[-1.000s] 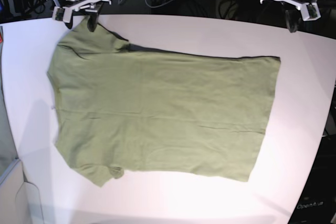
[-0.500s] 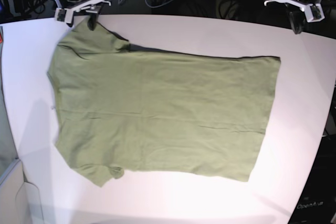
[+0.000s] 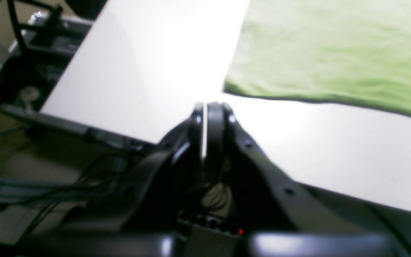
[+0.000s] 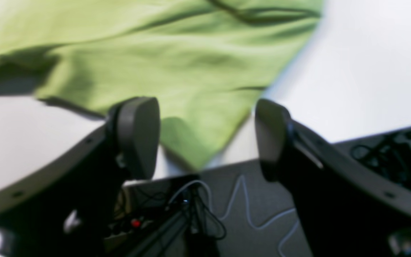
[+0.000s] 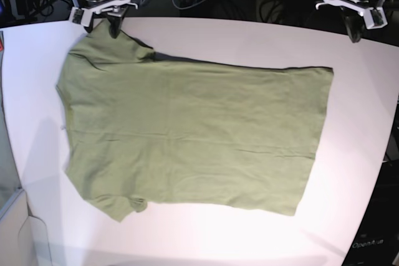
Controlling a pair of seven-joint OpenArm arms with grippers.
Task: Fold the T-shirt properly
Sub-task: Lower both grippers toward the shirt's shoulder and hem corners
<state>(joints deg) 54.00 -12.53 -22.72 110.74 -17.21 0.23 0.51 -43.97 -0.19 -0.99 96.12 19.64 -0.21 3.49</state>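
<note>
The broad white table (image 5: 206, 42) fills the base view, its top smooth and brightly lit. Spread flat across its middle lies the plain olive-green short-sleeved cotton T-shirt (image 5: 187, 135), collar end toward that view's left, straight hem toward its right, one sleeve reaching the far left corner of the table and the other near the front edge. A dark fold shows along its far edge beside the upper sleeve.

The right gripper (image 5: 100, 18), black with white brackets, hangs at the table's far left corner; its jaws are released and stand wide, and in the right wrist view the tip of the sleeve (image 4: 191, 142) lies between and below the pads, not pinched.

The left gripper (image 5: 353, 26) hangs over the table's far right edge, well apart from the hem; its jaws are clenched together on nothing
</note>
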